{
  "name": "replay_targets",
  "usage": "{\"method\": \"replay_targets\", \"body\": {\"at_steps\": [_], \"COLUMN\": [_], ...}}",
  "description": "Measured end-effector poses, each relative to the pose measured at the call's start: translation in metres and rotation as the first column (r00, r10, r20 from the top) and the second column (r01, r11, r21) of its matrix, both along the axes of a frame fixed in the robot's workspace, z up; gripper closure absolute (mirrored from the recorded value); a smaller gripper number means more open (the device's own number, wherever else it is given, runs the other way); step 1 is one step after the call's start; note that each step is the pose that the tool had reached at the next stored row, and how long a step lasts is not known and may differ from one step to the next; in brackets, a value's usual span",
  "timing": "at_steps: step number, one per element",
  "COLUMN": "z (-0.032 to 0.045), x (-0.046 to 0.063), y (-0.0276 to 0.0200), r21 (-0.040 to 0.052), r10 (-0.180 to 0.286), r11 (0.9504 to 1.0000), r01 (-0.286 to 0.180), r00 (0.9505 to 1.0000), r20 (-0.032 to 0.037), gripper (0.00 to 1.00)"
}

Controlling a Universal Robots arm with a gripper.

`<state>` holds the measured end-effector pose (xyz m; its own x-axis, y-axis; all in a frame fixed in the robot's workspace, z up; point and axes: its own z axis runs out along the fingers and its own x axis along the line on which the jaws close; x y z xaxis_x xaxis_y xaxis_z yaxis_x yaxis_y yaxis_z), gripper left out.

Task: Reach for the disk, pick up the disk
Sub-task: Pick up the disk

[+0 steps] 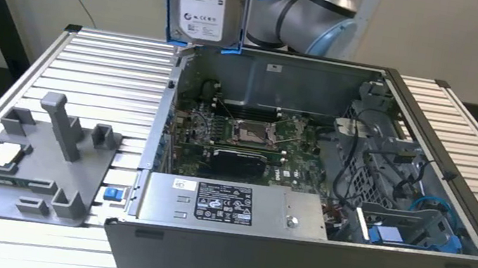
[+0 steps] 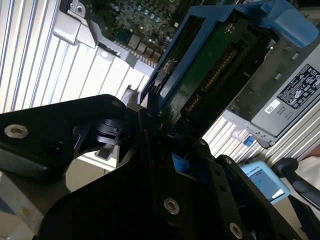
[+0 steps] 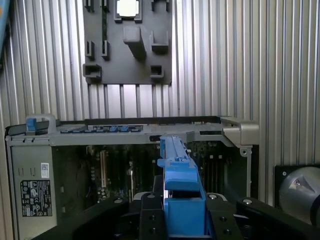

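The disk [image 1: 204,2] hangs upright in the air, clear above the open case's [image 1: 326,190] rear wall, its blue frame edge-on in the first wrist view. The end effector [image 3: 184,212] is clamped on it. The grey fixture [image 1: 35,167] lies well aside on the bench [image 1: 106,71].

We count one disk [image 1: 204,2], raised above one open computer case [image 1: 315,259]. One gray fixture tray [image 1: 26,166] lies on the desk [image 1: 107,64], carrying one square processor chip [image 1: 3,154]. One small blue clip [image 1: 113,193] sits beside the case. One robot arm [image 1: 309,16].
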<state>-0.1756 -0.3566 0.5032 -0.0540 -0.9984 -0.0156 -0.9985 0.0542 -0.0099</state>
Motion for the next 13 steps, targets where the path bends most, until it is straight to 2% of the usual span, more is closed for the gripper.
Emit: {"method": "replay_targets", "body": {"at_steps": [8, 13], "z": [-0.0004, -0.0008], "x": [0.025, 0.045], "y": [0.0, 0.0], "r21": [0.0, 0.0], "r10": [0.0, 0.0], "r11": [1.0, 1.0], "r01": [0.0, 0.0], "r00": [1.0, 1.0], "r20": [0.0, 0.0], "gripper": [1.0, 1.0]}}
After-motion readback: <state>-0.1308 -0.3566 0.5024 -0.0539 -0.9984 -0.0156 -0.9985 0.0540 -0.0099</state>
